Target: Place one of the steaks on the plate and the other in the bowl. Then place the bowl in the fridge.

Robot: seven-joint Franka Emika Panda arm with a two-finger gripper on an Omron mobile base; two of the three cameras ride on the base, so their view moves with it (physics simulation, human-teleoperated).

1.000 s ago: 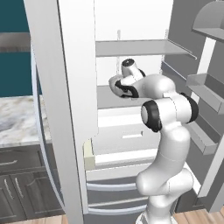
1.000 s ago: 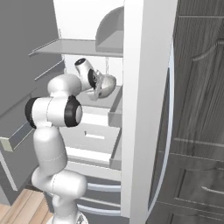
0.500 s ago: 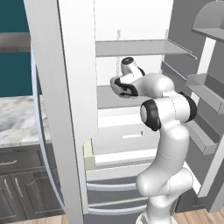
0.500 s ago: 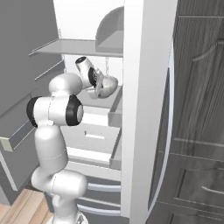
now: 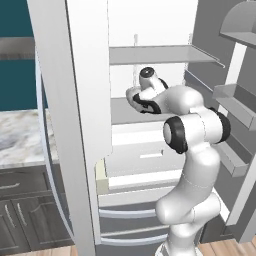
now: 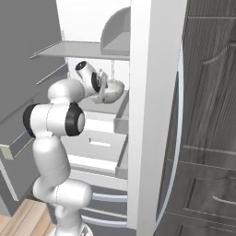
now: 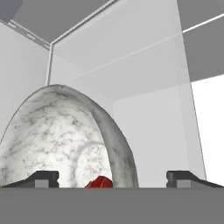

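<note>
The white-grey marbled bowl point(image 7: 57, 131) is inside the open fridge point(image 5: 150, 30), at the level of its middle shelf point(image 6: 121, 109). A bit of a bright red steak point(image 7: 99, 182) shows at the bottom of the bowl. My gripper point(image 7: 112, 177) is open, and its fingertips point(image 7: 41, 177) stand wide apart on either side of the bowl's rim, one inside and one outside. From the base, the bowl point(image 6: 112, 91) sits right against the gripper point(image 6: 103, 87), just above the shelf; whether it rests on it I cannot tell. The plate and the other steak are out of view.
The fridge's left door point(image 5: 75, 100) stands open close beside the arm, and the right door point(image 5: 235, 95) with its racks is open on the other side. A higher shelf point(image 5: 160, 54) hangs over the hand. White drawers point(image 5: 145, 150) sit below. A marble counter point(image 5: 20, 140) lies left.
</note>
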